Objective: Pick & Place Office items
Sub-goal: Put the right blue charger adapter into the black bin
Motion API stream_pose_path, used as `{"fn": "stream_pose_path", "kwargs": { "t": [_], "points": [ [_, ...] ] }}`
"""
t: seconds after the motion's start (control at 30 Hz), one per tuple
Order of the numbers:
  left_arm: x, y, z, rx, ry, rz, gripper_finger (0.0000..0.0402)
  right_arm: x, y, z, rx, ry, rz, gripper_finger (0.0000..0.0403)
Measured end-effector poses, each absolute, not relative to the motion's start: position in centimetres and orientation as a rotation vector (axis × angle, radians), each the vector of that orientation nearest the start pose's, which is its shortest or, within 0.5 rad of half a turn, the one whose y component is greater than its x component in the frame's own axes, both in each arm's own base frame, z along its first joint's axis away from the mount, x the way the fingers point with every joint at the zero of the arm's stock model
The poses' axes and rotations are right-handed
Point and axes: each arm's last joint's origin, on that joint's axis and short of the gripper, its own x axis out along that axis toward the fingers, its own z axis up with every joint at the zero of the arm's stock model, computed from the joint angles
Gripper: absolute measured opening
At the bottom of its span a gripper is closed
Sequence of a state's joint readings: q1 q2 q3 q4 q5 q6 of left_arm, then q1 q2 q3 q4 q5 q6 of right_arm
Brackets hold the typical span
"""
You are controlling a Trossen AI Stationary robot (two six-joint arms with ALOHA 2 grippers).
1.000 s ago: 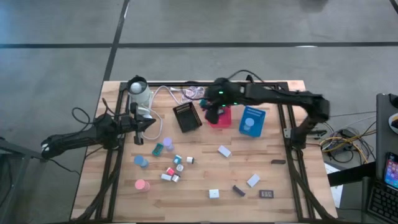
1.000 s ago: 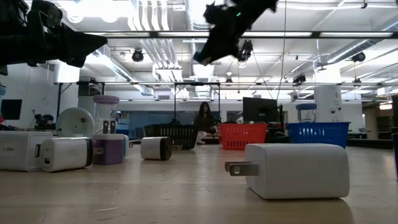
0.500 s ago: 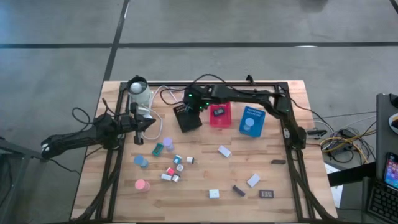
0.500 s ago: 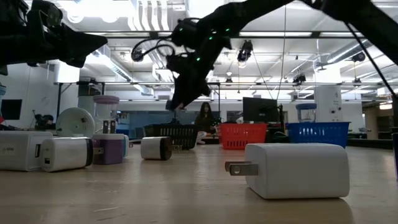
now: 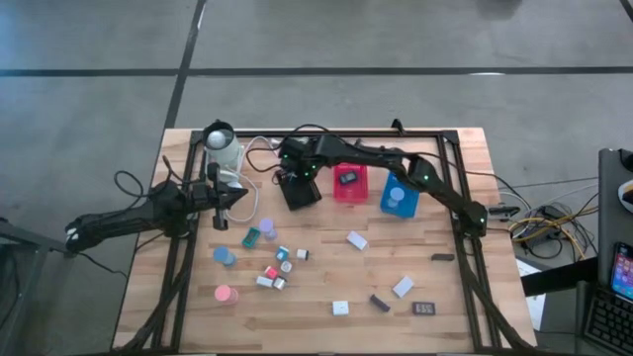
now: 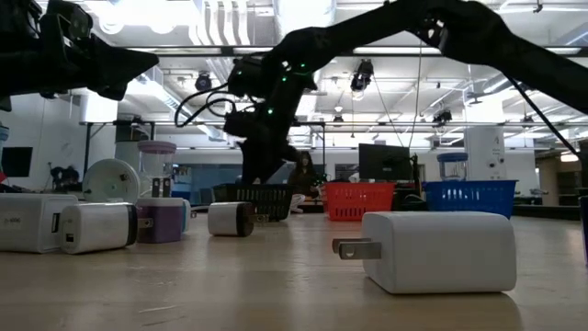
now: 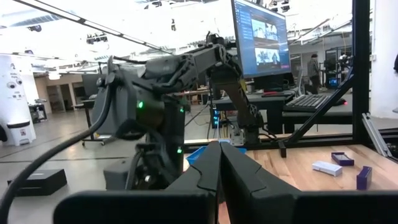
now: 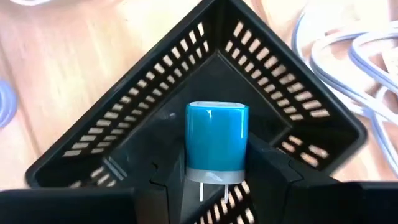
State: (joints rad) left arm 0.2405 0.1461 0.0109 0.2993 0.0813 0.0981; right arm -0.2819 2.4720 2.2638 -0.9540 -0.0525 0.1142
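My right gripper (image 5: 290, 170) hangs over the black mesh tray (image 5: 305, 190) near the table's far edge, shut on a teal block with two metal prongs (image 8: 217, 137). In the right wrist view the black mesh tray (image 8: 124, 124) lies straight under the block. My left gripper (image 5: 240, 195) hovers left of that tray, shut and empty, its fingers together (image 7: 219, 155). Loose office items lie on the middle of the table: a teal block (image 5: 252, 237), a lavender roll (image 5: 265, 227), a blue roll (image 5: 226, 257), a pink roll (image 5: 226, 294), white blocks (image 5: 357, 240) and dark rectangles (image 5: 424, 309). My right gripper pinches the teal block between its two fingers (image 8: 273, 168), at the block's pronged end (image 8: 216, 176). The fingers come from above, pointing down. The block is lifted clear above the black tray, and its rounded end points away from the wrist, toward the tray floor.
A red tray (image 5: 349, 183) holding a dark rectangle and a blue tray (image 5: 401, 193) holding a pale roll stand right of the black one. A white coiled cable (image 5: 262, 148) and a white round device (image 5: 220, 143) lie at the far left. A white pronged block (image 6: 436, 250) sits near the low camera.
My right gripper has swung from above the red tray toward the table's left, ending over the black tray, and has come down lower. Where it was, a dark rectangle now shows in the red tray.
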Motion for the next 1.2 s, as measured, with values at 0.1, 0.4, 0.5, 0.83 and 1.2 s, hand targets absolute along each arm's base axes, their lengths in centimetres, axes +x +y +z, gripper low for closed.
{"fn": "stream_pose_path", "kwargs": {
  "t": [0.1, 0.4, 0.5, 0.83, 1.2],
  "points": [
    [10.2, 2.3, 18.4, 0.122, -0.155, 0.166, 0.0014, 50.1, -14.3, 17.8, 0.303, 1.144, -0.277, 0.0124],
    [10.2, 2.3, 18.6, 0.125, -0.170, 0.167, 0.0014, 50.0, -14.7, 17.3, 0.291, 1.157, -0.398, 0.0124],
    [10.2, 2.3, 18.6, 0.121, -0.178, 0.167, 0.0014, 50.0, -14.6, 17.3, 0.293, 1.154, -0.414, 0.0124],
    [10.2, 2.3, 18.6, 0.113, -0.178, 0.167, 0.0014, 50.3, -13.4, 17.1, 0.285, 1.155, -0.460, 0.0124],
    [10.2, 2.3, 18.7, 0.107, -0.188, 0.166, 0.0014, 50.7, -11.9, 17.1, 0.302, 1.146, -0.451, 0.0124]
  ]
}}
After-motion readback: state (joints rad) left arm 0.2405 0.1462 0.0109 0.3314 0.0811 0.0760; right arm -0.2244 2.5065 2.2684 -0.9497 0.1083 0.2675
